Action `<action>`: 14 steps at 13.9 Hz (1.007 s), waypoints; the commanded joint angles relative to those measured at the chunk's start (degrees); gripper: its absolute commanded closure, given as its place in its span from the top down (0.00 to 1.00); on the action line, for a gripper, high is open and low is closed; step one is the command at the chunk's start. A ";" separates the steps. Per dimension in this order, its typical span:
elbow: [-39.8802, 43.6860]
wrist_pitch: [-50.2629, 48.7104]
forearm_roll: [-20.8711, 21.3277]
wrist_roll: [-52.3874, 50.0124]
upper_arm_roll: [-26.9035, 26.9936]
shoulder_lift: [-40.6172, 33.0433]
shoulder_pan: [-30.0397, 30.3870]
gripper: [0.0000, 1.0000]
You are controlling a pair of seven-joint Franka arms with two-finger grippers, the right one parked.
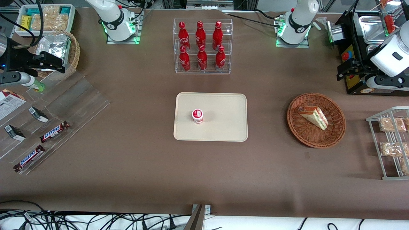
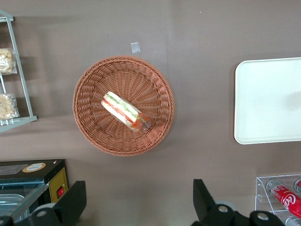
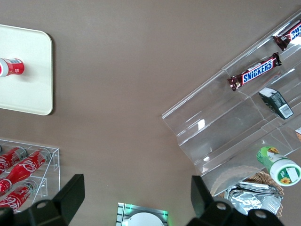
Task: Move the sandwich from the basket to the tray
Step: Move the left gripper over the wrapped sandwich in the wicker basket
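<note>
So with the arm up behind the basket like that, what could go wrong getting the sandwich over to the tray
The gripper hangs open, high up behind the basket, nothing held.

1. The sandwich lies on its side across the basket's sloped inside, so the fingers may catch the wicker or squash the soft bread.

2. A small red and white cup stands upright on the tray; a careless placement could tip it. The bare part of the tray toward the basket looks safer.

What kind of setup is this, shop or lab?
Likely a lab mock-up of a snack shop: cola bottles on a clear shelf, Snickers bars, a sandwich in a wicker basket. The open gripper hovers behind the basket.
</note>
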 commanded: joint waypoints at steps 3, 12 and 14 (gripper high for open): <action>1.79 -0.87 -1.10 1.35 0.57 0.70 0.23 1.00; -2.06 3.95 3.47 -6.80 0.92 6.49 3.04 1.00; -6.19 7.82 4.35 -14.25 0.92 6.50 3.39 1.00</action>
